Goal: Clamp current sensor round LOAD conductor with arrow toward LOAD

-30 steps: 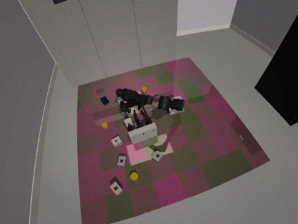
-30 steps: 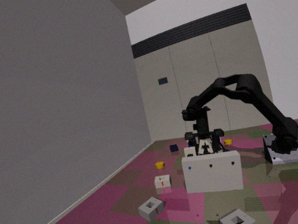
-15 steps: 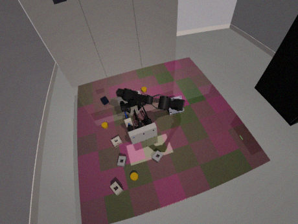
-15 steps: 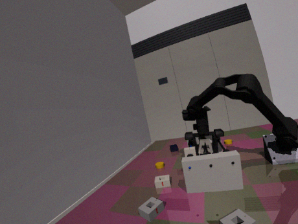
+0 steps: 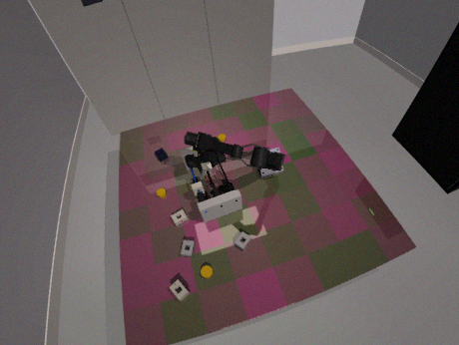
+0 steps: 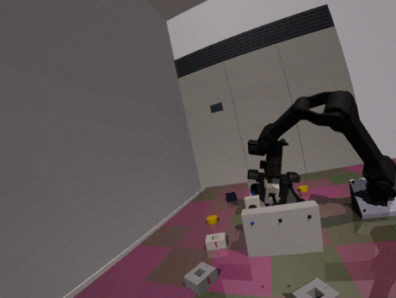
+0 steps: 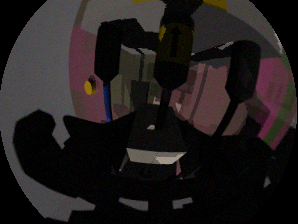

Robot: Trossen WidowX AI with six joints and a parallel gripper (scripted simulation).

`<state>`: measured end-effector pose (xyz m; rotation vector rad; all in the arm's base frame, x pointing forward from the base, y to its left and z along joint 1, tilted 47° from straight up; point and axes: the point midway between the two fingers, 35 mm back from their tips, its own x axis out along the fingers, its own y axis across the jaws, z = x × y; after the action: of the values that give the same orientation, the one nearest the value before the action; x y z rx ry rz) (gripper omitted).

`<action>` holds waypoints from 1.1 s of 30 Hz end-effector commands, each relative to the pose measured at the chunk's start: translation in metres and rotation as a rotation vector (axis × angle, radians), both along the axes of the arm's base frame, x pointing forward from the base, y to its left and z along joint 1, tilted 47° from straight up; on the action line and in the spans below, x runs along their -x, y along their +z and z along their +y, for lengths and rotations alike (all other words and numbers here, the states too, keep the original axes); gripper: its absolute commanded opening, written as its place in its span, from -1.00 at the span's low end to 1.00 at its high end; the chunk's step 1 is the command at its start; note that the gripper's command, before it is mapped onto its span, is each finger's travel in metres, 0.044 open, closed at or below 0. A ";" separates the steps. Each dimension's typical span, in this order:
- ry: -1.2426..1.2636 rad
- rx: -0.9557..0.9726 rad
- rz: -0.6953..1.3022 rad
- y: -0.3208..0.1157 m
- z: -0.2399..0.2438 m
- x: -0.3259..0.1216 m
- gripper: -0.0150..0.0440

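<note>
My gripper (image 5: 207, 167) (image 6: 273, 192) points down behind the pale panel (image 5: 220, 205) (image 6: 281, 241), its fingers shut on the sensor. The pale sensor (image 5: 207, 169) (image 6: 272, 188) stands between them. In the wrist view, a pale face (image 7: 156, 156) of it shows below a dark top. The middle black conductor (image 7: 162, 107) runs down to the sensor; whether the sensor encloses it, and its latch, are hidden. A dark yellow sleeve (image 7: 174, 42) with an arrow sits above. A blue conductor (image 5: 194, 174) (image 7: 107, 102) runs at left, another black conductor (image 7: 227, 120) at right. No LOAD lettering or sensor arrow is readable.
A pale block (image 5: 198, 188) (image 6: 252, 201) is by the blue conductor. Several pale blocks with square holes, such as one (image 5: 180, 216) (image 6: 216, 242), lie in front and left. Yellow discs (image 5: 161, 192) (image 6: 212, 220) and a dark block (image 5: 161, 155) (image 6: 231, 196) lie around.
</note>
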<state>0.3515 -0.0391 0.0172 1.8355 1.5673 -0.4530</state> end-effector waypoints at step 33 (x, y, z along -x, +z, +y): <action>-0.002 0.000 0.001 0.001 0.000 0.001 0.71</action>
<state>0.3508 -0.0387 0.0178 1.8377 1.5689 -0.4552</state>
